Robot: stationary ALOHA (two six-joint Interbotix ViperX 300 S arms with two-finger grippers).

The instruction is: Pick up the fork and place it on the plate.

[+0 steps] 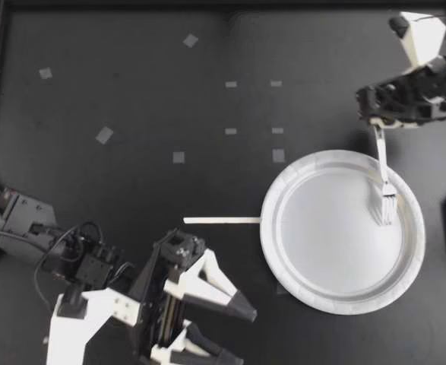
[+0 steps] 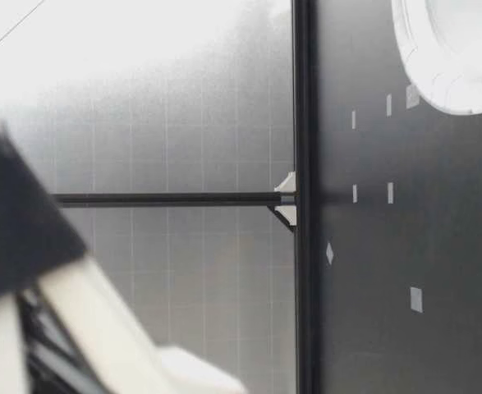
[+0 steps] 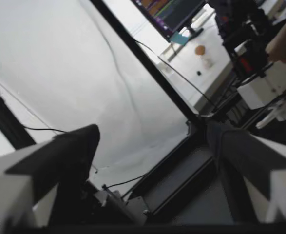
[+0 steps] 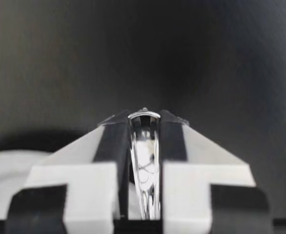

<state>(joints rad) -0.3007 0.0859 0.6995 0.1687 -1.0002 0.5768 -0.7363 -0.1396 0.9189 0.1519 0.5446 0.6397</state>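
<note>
Our right gripper (image 4: 143,121) pinches the shiny fork (image 4: 145,170) between both fingers (pressed against its handle), above a white plate (image 4: 6,180) and dark table (image 4: 206,58).

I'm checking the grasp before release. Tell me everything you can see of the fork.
The shiny, silvery, metal-looking fork has a slim handle and several tines. My right gripper is shut on the handle's end, which the right wrist view shows clamped from both sides. The fork extends away from the gripper, and its tines lie over the inner well of the white paper plate, near the rim. Whether the tines touch the plate cannot be told.
</note>
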